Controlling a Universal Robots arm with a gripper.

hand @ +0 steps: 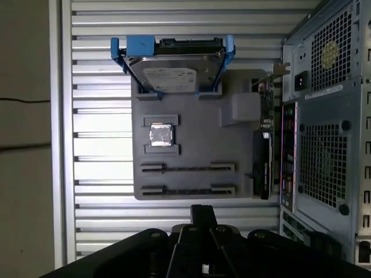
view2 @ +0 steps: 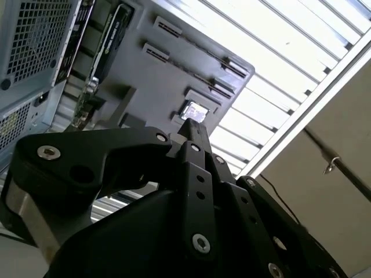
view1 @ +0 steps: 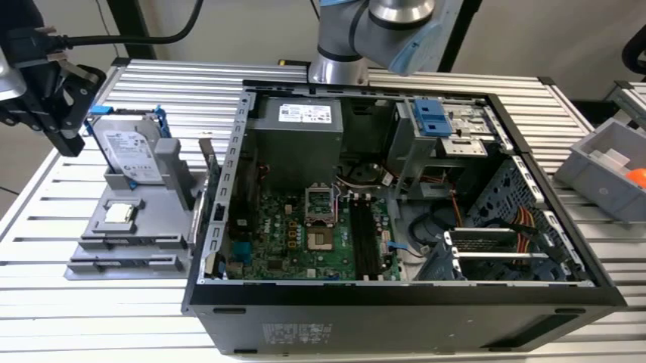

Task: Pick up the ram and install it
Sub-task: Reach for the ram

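Exterior view: gripper hangs to the exterior view's left of the hard drive on the grey parts tray, outside the open computer case — fingers pressed together, nothing between them. Ram: position cannot be told. In the first wrist view the tray's two long slots read as thin dark lines — filled or not, unclear.

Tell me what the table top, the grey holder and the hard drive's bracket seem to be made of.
Table top: probably bare aluminium, silvery ribbed slats catching bright glare.
Grey holder: likely matte plastic, one even dull grey with moulded slots.
Bracket on the hard drive: seemingly blue plastic, evenly coloured with a soft sheen.
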